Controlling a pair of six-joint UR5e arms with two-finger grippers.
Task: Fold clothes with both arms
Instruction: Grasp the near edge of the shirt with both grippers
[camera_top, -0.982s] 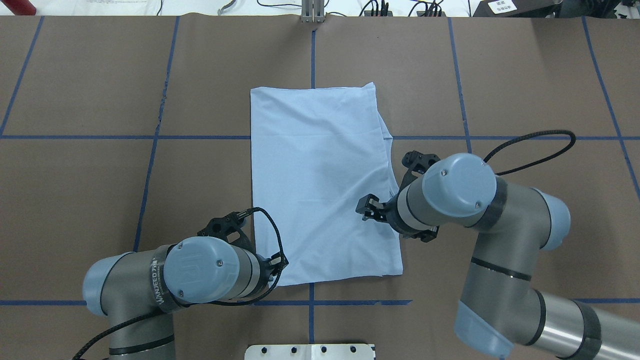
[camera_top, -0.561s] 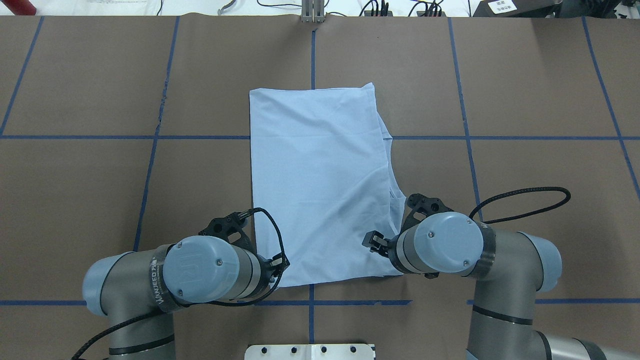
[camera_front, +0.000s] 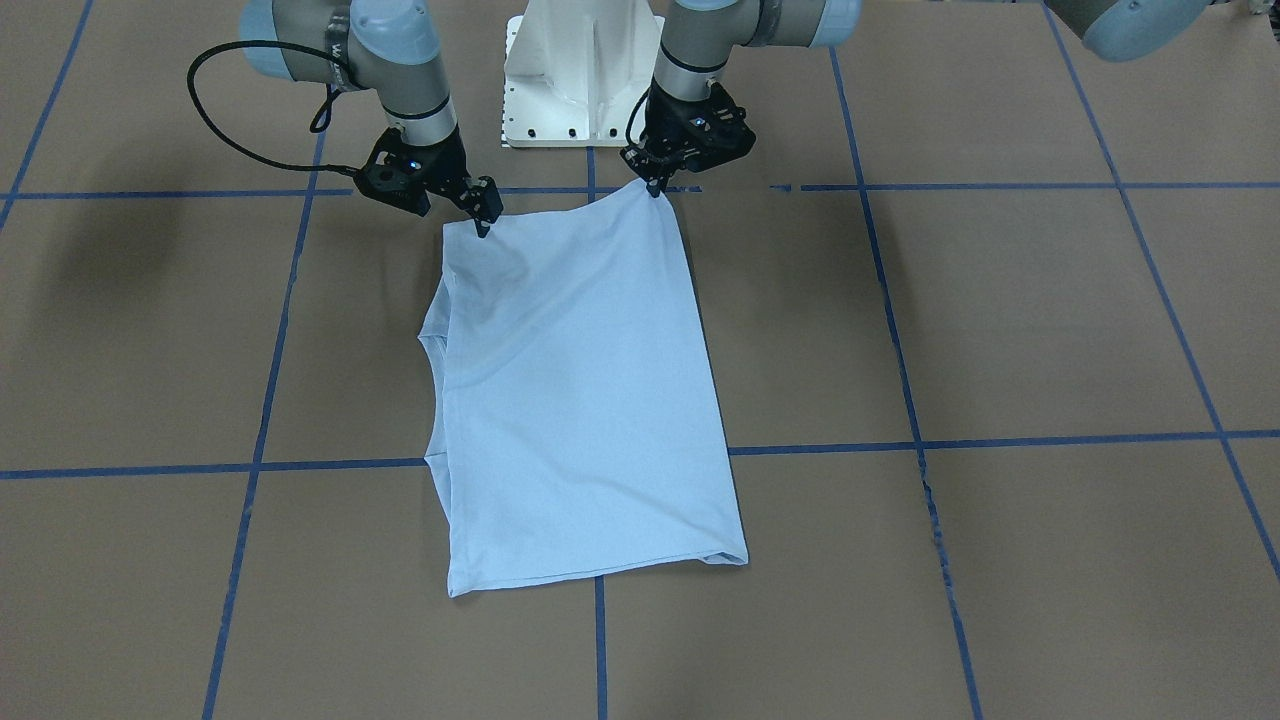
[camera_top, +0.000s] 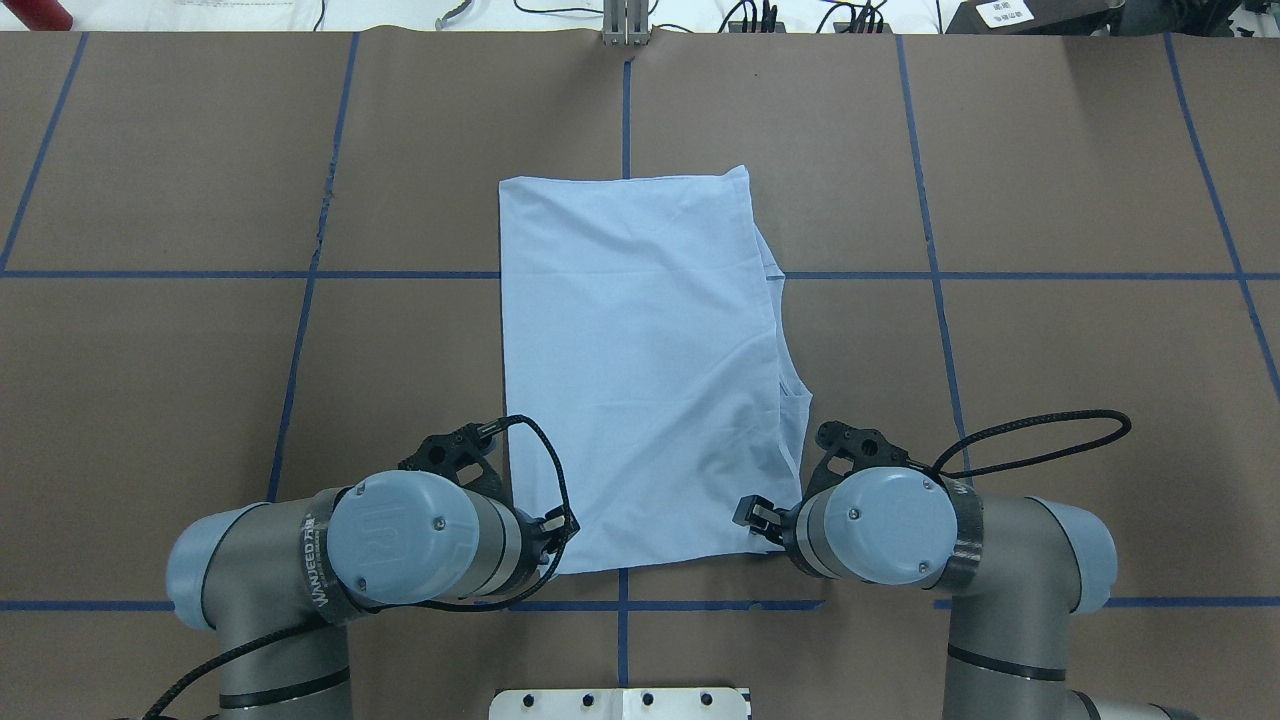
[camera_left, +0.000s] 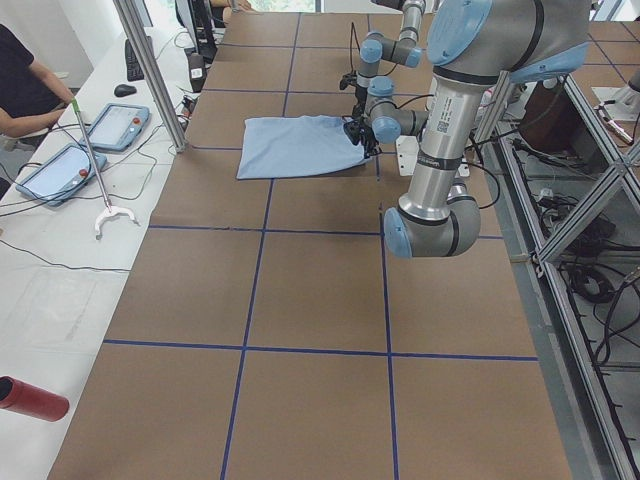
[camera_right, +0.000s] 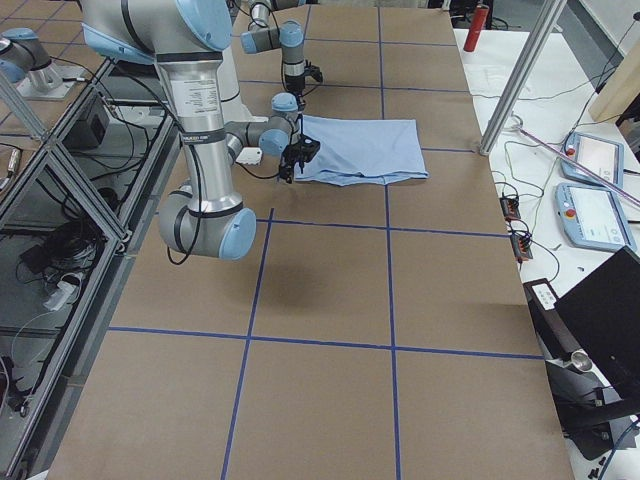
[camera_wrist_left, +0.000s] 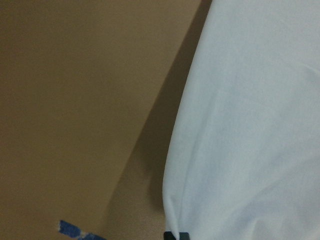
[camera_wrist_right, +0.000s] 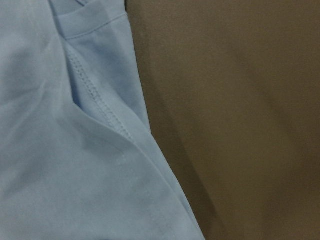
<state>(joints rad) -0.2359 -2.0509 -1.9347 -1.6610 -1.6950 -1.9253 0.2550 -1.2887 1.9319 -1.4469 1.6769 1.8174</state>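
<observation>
**Both grippers at the near corners of the folded T-shirt**

On my left, the left arm bends down over the table. The left gripper sits at the near-left corner of the T-shirt. I read its jaws as pinched narrow on that corner. In the front-facing view the cloth rises to a small peak right at the tips. My left wrist camera also shows a shadow under the shirt's edge, so the fabric there is off the table.

Ahead of those jaws the shirt stretches away across the table, a pale blue oblong folded lengthwise and lying mostly flat, with its far edge well beyond both grippers. The shirt's near edge runs between the two sets of jaws, just short of a crosswise blue tape line.

Further right, layered edges stick out along the shirt's right side. My right wrist camera shows a stitched hem there, beside bare table. The right gripper points down at the near-right corner, on the end of the right arm. I cannot tell how wide its jaws stand, or whether they have the cloth.
</observation>
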